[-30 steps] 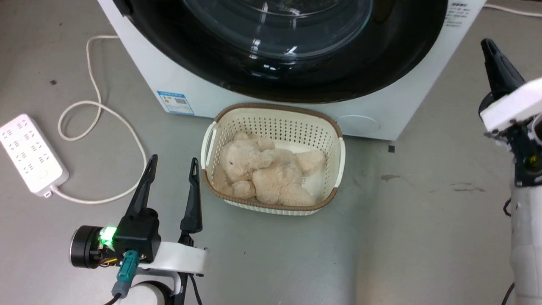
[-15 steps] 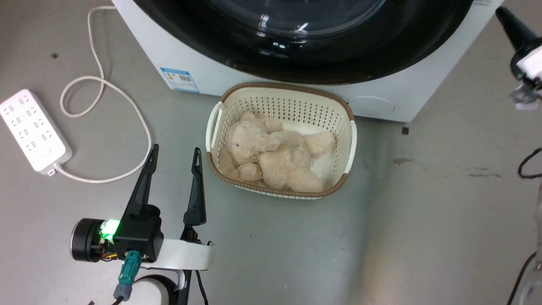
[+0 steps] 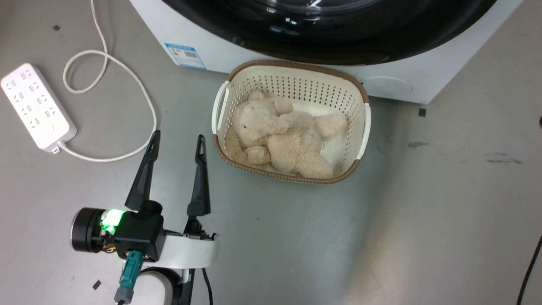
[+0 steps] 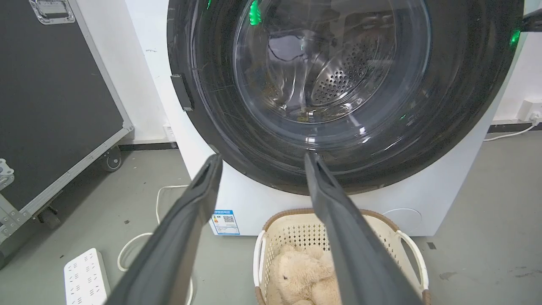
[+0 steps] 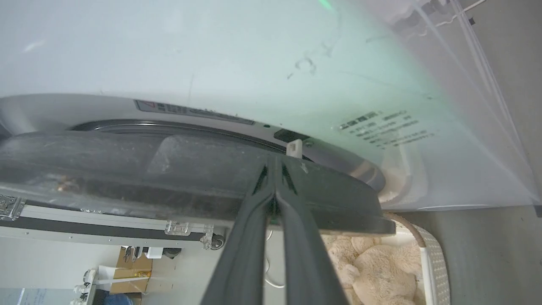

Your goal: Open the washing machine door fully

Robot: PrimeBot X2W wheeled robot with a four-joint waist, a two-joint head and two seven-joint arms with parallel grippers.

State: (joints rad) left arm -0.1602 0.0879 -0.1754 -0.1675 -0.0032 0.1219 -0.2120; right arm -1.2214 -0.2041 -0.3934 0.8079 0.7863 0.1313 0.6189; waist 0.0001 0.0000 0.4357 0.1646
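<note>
The head camera has tipped since a second ago, so the whole picture has slid. The washing machine (image 3: 220, 46) now sits higher up in the head view, and less of its big round door (image 4: 330, 76) shows there. The things themselves have not moved on the floor (image 3: 296, 245).

The door is on the front of the white machine, black and shiny with a clear glass middle. In the left wrist view it looks flat against the machine.

A second ago the right end effector (image 5: 275, 165) stood at the right edge of the head view. In the right wrist view its two dark fingers are pressed tight together with nothing between them. Their tips lie at the black edge of the door, just beside a small white hook (image 5: 295, 148).

The left end effector (image 3: 178, 135) is as wide apart as before and holds nothing. It still hangs over the floor, just left of the cream basket (image 3: 296, 84). A teddy bear (image 3: 283, 140) lies in the basket, right in front of the machine. A white power strip (image 3: 38, 106) and its looped cord (image 3: 146, 97) lie off to the left
</note>
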